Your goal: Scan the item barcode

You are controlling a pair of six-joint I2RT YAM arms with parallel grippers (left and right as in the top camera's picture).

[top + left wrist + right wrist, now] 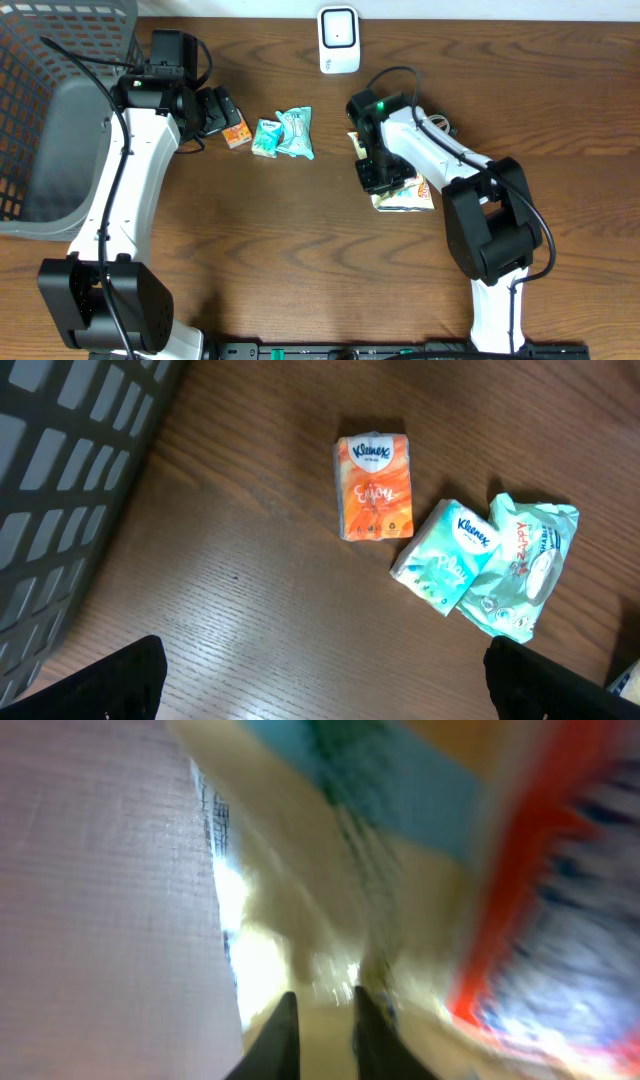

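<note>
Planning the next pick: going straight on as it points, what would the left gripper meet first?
Probably the orange Kleenex pack, ahead of the open left gripper; depth is unclear, so it might touch bare table just short.

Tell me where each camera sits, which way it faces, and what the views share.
Overhead: above the table, facing straight down; both arms, left gripper and right gripper show.
Left wrist: on the left arm, facing down at an orange tissue pack and a basket; wide-apart fingertips show.
Right wrist: on the right arm, pressed close to a blurred bag; two fingers, close together, show.
Shared: overhead and left wrist both show the orange tissue pack and basket.
</note>
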